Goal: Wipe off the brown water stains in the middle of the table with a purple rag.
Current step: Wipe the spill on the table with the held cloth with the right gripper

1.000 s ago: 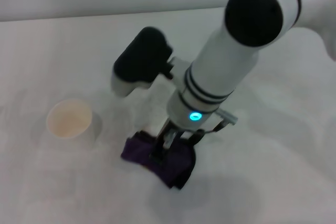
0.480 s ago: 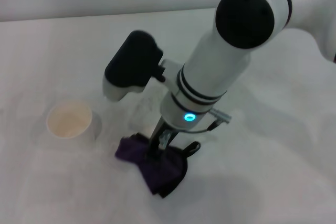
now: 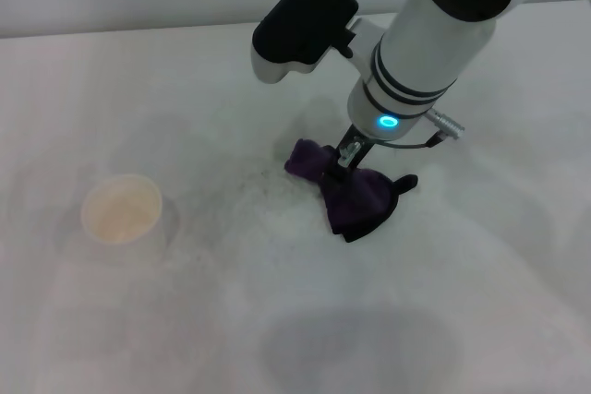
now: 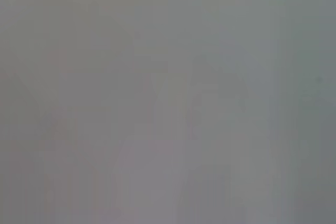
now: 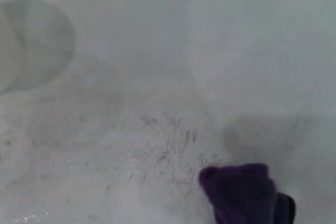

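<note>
Purple rag (image 3: 346,193) bunched on white table (image 3: 480,302), directly beneath right gripper (image 3: 345,158); fingers clenched on rag's upper fold. Faint wet streaks (image 5: 157,150) just beside. Paper cup (image 3: 121,210) well apart.

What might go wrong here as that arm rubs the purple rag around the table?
The right gripper pins the rag only near its middle, so the bunched cloth might slip free or smear rather than wipe. A paper cup stands on the table to the rag's left; a wide sweep that way might tip it. Faint wet streaks may remain.
</note>
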`<state>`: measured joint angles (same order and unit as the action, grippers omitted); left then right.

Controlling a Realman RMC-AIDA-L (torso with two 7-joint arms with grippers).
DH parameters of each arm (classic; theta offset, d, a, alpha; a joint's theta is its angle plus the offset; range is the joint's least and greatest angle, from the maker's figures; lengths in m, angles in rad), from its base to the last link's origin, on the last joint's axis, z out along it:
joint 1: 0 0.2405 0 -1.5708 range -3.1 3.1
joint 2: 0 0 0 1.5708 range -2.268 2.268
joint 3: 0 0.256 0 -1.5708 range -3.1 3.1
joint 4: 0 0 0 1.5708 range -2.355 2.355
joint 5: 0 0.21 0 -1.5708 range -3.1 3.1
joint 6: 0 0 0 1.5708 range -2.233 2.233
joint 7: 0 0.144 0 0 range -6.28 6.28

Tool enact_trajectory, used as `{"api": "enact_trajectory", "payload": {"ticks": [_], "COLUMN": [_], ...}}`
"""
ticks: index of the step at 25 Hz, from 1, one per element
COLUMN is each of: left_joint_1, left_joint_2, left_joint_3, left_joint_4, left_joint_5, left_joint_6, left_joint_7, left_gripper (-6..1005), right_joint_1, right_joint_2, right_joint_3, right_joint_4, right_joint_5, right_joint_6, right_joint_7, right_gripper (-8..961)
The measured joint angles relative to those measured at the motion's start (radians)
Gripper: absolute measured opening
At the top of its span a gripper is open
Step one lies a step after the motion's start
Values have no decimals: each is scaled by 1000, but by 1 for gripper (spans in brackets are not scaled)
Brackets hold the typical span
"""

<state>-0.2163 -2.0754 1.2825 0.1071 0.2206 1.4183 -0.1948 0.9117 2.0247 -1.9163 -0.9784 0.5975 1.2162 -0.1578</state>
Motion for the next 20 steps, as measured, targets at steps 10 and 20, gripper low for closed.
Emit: {"api": "enact_trajectory", "payload": {"ticks": [10, 20], "left_joint_1": [-13, -38], "left_joint_2": [-2, -3], "left_joint_3": [0, 6], "left_joint_4": [1, -1], "left_joint_5": [-7, -6], "left_joint_6": [-2, 0], "left_joint_7": [0, -7], "left_gripper": [892, 893], "right_joint_1": [-2, -74], "right_joint_2": [3, 3], "right_joint_3": [-37, -102], "right_joint_4": [-19, -50], "right_joint_5": [235, 410], "right_joint_6": [-22, -37], "right_joint_7": [-196, -328], "right_gripper": [92, 92]}}
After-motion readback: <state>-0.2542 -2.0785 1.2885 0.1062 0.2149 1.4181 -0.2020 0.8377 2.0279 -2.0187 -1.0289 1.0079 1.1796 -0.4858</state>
